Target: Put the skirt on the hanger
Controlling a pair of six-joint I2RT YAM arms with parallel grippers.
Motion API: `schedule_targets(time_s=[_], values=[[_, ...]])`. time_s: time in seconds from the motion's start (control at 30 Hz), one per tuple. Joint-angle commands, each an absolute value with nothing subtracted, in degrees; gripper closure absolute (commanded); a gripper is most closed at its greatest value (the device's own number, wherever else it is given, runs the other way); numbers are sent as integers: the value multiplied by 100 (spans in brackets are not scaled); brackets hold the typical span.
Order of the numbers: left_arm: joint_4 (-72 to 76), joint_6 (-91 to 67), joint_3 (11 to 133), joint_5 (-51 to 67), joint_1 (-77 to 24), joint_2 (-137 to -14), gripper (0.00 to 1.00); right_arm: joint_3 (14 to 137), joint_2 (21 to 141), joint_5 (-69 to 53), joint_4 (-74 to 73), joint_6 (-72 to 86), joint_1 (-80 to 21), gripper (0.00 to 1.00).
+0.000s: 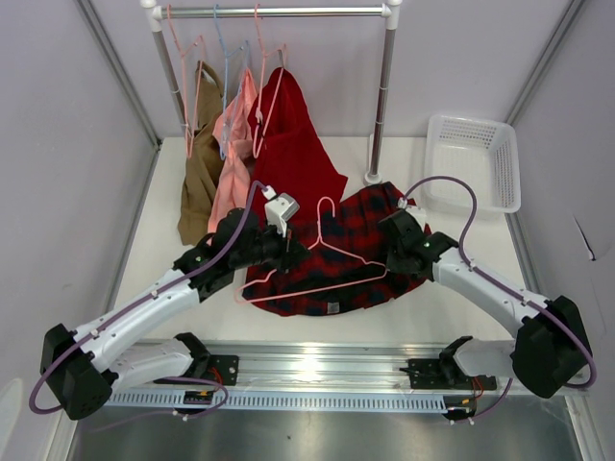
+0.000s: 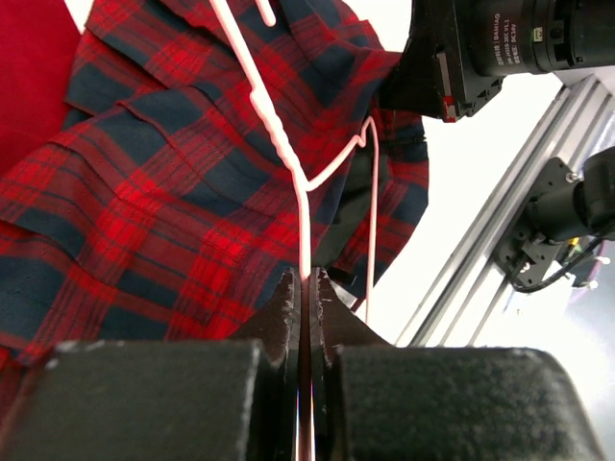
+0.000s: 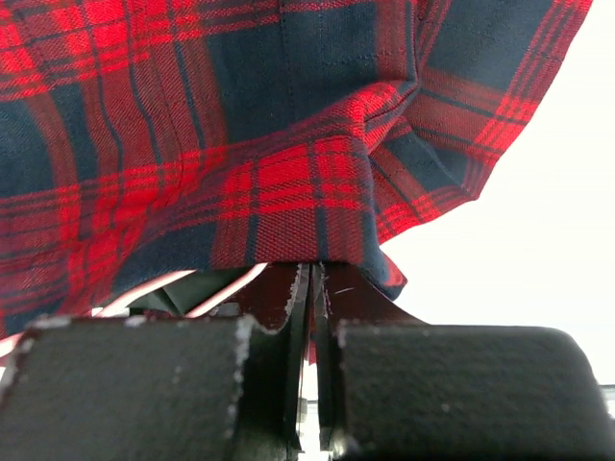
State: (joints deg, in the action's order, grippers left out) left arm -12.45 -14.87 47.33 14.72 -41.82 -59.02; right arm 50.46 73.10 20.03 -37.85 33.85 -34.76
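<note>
The red and navy plaid skirt (image 1: 346,240) lies flat on the white table in the top view, with a small white label at its near hem. The pale-pink wire hanger (image 1: 317,288) is held up above it, hook pointing toward the rack. My left gripper (image 1: 292,255) is shut on the hanger's left arm; in the left wrist view the pink wire (image 2: 279,134) runs straight into the closed jaws (image 2: 306,280) over the skirt (image 2: 144,192). My right gripper (image 1: 392,223) is at the skirt's right side, toward the near edge. There its jaws (image 3: 313,274) are closed on a raised fold of plaid (image 3: 288,192).
Behind the skirt a rack holds a tan garment (image 1: 200,163), a salmon-pink one (image 1: 231,154), a plain red one (image 1: 293,144) and a light-blue hanger (image 1: 223,67). A rack pole (image 1: 381,106) and a white basket (image 1: 473,158) stand at the right. An aluminium rail (image 1: 317,365) borders the near edge.
</note>
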Motion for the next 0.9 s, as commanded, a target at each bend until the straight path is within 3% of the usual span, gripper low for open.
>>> schedule_targets(time_s=[0.0, 0.87], values=[[-748, -1678, 4668, 1696, -4157, -5871, 100, 5063, 7032, 2180, -3893, 3489, -3542, 100], [69, -1951, 4351, 2311, -4157, -6249, 100, 4939, 6715, 2013, -3920, 3498, -3630, 100]])
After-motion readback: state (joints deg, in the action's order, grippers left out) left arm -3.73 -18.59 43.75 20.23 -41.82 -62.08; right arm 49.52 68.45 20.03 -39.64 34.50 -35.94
